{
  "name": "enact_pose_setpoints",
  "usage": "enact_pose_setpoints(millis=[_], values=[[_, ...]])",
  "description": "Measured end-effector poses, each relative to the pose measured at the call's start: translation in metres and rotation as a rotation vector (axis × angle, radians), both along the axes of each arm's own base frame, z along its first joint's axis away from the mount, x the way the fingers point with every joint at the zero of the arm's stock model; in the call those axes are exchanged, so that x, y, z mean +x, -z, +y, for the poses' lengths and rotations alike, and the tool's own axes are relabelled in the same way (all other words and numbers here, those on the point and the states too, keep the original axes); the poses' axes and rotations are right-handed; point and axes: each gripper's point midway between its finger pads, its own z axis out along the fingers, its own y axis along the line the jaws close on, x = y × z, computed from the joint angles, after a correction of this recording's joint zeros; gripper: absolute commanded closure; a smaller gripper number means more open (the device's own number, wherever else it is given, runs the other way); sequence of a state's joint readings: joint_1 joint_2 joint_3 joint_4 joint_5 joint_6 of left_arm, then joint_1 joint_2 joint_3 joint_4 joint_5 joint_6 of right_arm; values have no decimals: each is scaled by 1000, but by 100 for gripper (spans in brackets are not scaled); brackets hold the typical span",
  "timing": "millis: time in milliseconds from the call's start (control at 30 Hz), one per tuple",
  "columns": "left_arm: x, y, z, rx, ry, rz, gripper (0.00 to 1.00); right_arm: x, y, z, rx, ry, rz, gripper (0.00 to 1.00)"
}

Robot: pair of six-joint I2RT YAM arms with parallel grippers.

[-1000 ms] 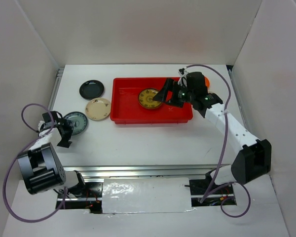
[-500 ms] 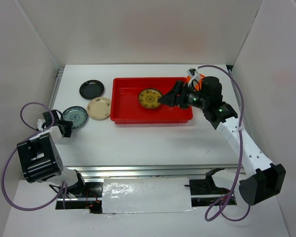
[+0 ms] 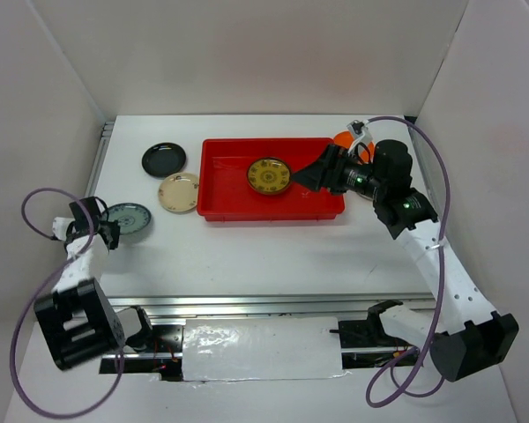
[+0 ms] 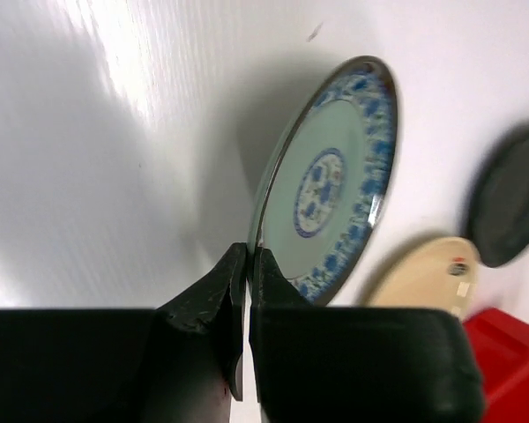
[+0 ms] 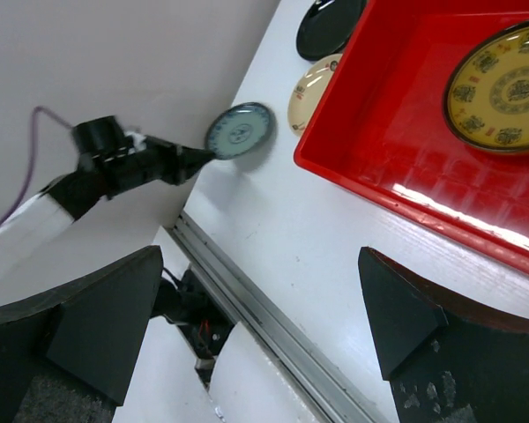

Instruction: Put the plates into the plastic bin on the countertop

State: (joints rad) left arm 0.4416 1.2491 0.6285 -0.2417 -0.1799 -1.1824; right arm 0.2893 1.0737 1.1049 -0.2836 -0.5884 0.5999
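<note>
Your left claw [image 4: 247,264] is pinched on the near rim of the blue-grey plate [image 4: 331,211]. The plate sticks out straight ahead of the fingertips, tilted up off the countertop [image 4: 115,132]. The red bin [image 3: 220,210] lies further ahead, past the cream plate [image 3: 176,193]. Right claw [image 5: 260,295] is spread wide and holding nothing, with the bin ahead-right of it. Left looks like the one to carry.

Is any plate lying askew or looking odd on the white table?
Yes. The blue patterned plate, at the far left, is tipped up instead of lying flat: the left claw pinches its rim. The black plate and the cream plate near it lie flat.
</note>
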Motion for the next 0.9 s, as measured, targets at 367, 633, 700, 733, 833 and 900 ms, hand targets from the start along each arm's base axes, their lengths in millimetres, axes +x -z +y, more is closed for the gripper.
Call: enact_pose_setpoints(millis=[367,633,700,733,833,900], values=[[69,-188,-46,261,327,-365,100,21,22,-63,-30,246,64,0],[199,-183,-246,196,1004,-367,100,46,77,-177,-34,661,217,0],[206,-165,-289,170,1121,-340,100,45,90,-202,-27,743,257,0],[209,-158,-304,157,1162,-333,100,46,94,-213,-24,784,272,0],[219,-140,-336,129,1245,-318,100,47,108,-246,-9,908,312,0],[224,-127,-348,113,1272,-305,100,44,123,-261,17,969,355,0]])
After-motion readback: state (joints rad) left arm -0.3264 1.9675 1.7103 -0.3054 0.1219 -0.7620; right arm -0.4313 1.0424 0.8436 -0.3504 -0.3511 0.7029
